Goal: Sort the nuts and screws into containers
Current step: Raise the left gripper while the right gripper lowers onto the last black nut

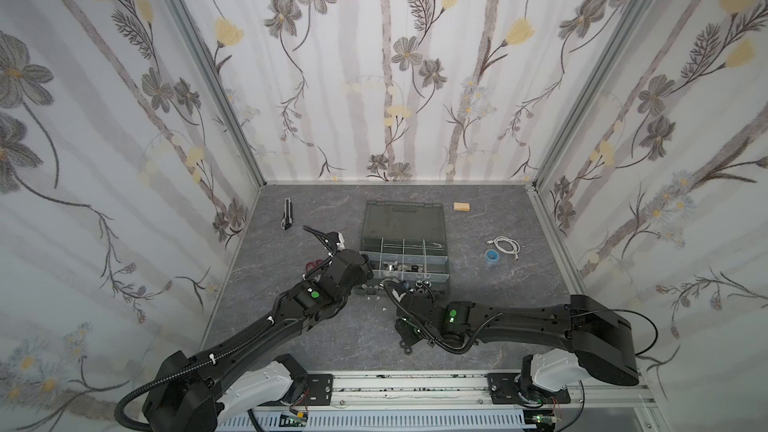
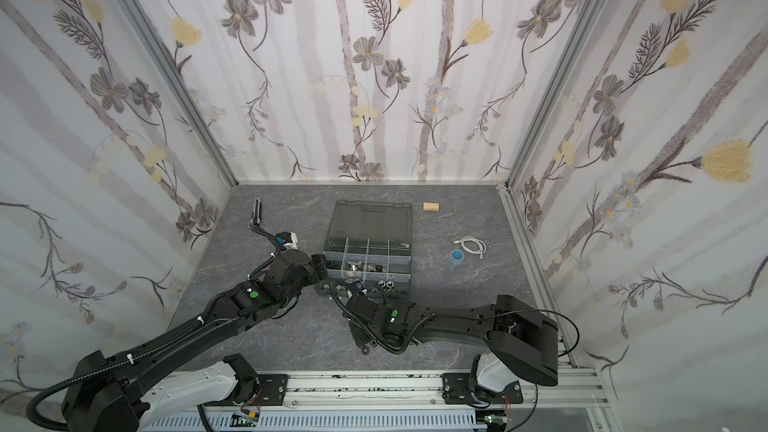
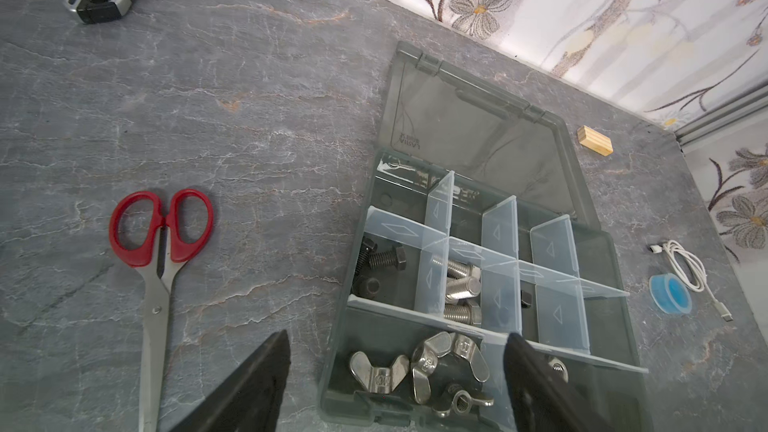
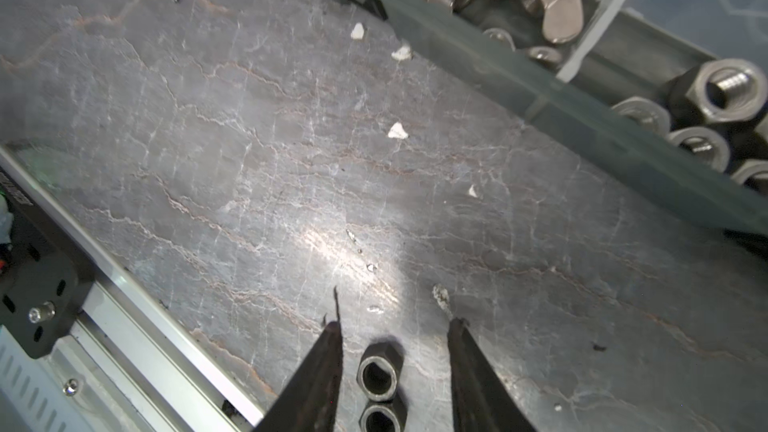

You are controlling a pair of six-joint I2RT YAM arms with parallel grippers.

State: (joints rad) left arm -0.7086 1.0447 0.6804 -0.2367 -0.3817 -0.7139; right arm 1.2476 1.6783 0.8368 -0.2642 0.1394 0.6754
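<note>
Your glossy, marbled table (image 4: 208,139) may let parts skid. The dark plastic organizer case (image 3: 332,367) has thin translucent dividers (image 3: 440,218). Your left tool (image 3: 397,336), spread wide above its shiny wing nuts (image 3: 428,363), could clip a divider. Your right tool (image 4: 395,321), jaws partly apart, straddles two dark hex nuts (image 4: 380,374) on the table. Closing may pinch both or flick one away.

Wing nuts (image 3: 379,371) in organizer case (image 3: 332,367): stamped mark on wings, prob. "30", rest too small to read. Lid (image 3: 478,130): small embossed wording near corner, seen mirrored, illegible. Dividers (image 3: 498,230): triangle and diamond signs, no letters.
</note>
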